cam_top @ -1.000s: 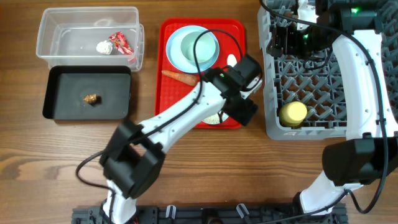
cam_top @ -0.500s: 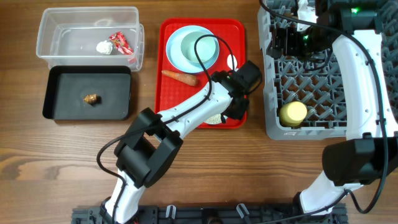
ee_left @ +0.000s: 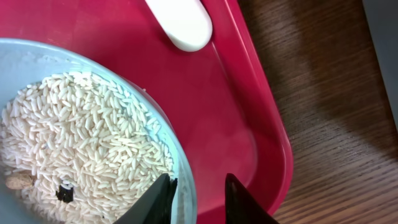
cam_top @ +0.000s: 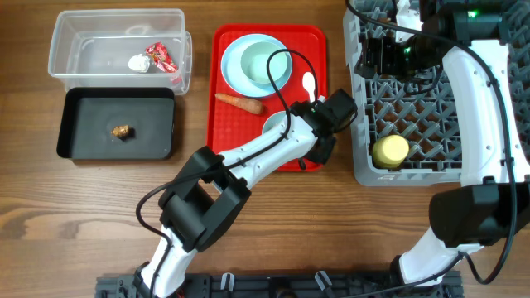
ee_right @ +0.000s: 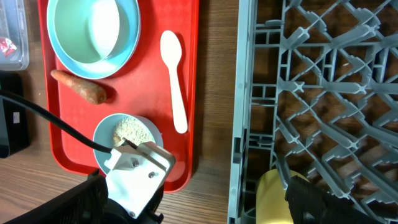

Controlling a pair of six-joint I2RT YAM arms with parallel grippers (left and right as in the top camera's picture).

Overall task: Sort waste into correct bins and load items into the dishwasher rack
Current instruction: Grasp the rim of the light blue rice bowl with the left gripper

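On the red tray, a pale blue bowl holds white rice and a few brown scraps. My left gripper straddles the bowl's right rim: one finger lies against the inside and a narrow gap shows outside, so it is only partly open. The white spoon lies just beyond. A plate carries a second bowl, and a carrot lies below it. My right gripper hangs wide open over the grey rack, which holds the yellow cup.
The clear tub at the back left holds the red-and-white wrapper and a white tissue. In front of it, the black tray has one brown scrap. The rack stands close to the red tray's right edge.
The left wrist has dropped and turned a little at the red tray's right side. Its jaws have narrowed from wide open to straddling the rice bowl's rim. The right arm has not moved.
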